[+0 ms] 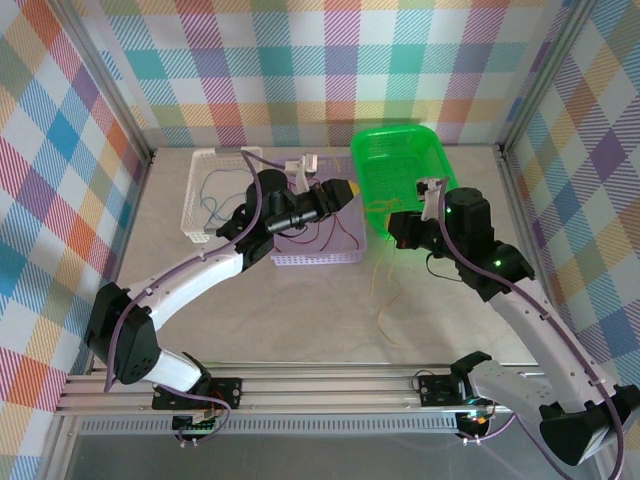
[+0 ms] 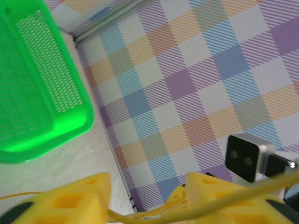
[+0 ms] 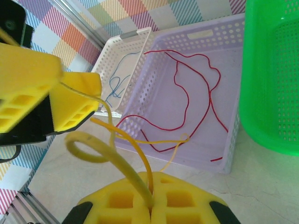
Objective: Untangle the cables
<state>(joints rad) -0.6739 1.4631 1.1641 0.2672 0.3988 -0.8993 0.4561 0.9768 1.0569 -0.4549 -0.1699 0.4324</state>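
Blue cable [image 3: 114, 84] lies loosely coiled in the white basket [image 1: 190, 200], at 10 o'clock on the table [image 1: 300, 310]. Just beside it, at 12 o'clock, stands the lavender basket [image 1: 318, 258]. The red cable [image 3: 187, 105] winds across its floor.

The left gripper [image 1: 350, 188] hangs over the lavender basket's 2 o'clock corner. In the left wrist view its yellow fingers [image 2: 70, 200] stand partly apart. The yellow cable [image 3: 142, 163] runs through the gap and lies across one finger. It is not clamped.

From there the yellow cable spans toward 3 o'clock, forms one small loop, and enters the right gripper [image 3: 150, 182]. This gripper's jaws are pressed together on the cable. It sits at 2 o'clock on the table, near the green basket [image 1: 437, 165], which occupies 1 o'clock. The slack of the yellow cable trails on the table toward 4 o'clock.
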